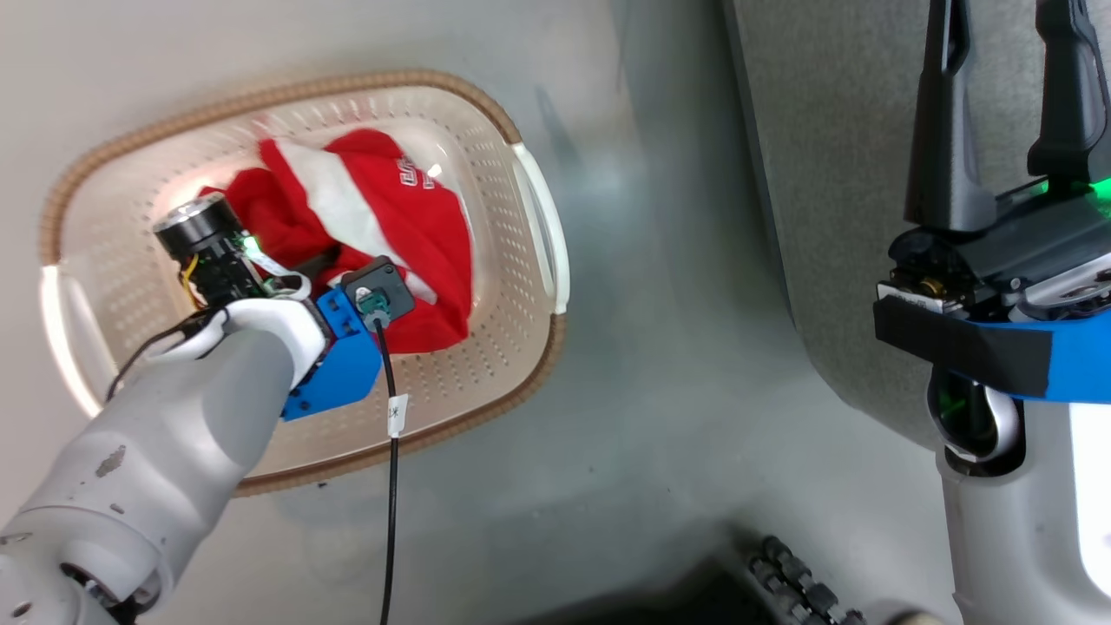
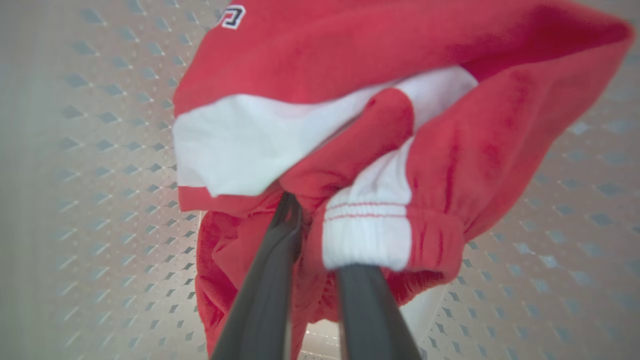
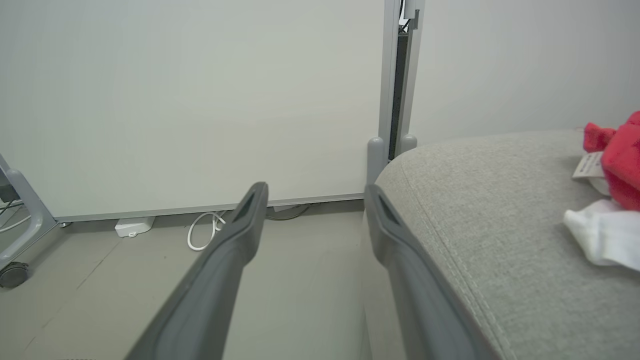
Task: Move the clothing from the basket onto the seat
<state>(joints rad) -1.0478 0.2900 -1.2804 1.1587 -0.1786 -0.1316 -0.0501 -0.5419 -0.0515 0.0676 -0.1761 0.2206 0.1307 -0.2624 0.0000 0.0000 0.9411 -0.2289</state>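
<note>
Red clothing (image 1: 382, 226) with white stripes lies bunched in the oval cream basket (image 1: 521, 286) on the floor. My left arm reaches down into the basket, and the left gripper (image 2: 320, 235) is shut on the red and white clothing (image 2: 390, 165), its dark fingers (image 2: 270, 280) pinching the elastic hem. At the right, my right gripper (image 1: 1011, 61) stands open and empty above the edge of the grey seat (image 1: 833, 174). In the right wrist view the right gripper (image 3: 312, 195) points past the seat (image 3: 490, 210), where another red and white garment (image 3: 612, 200) lies.
A pale wall panel (image 3: 190, 100) with a grey post (image 3: 392, 85) stands beyond the seat. A white cable (image 3: 202, 230) and a small white box (image 3: 132, 226) lie on the floor by the wall. A wheeled stand (image 3: 15, 250) is at the left.
</note>
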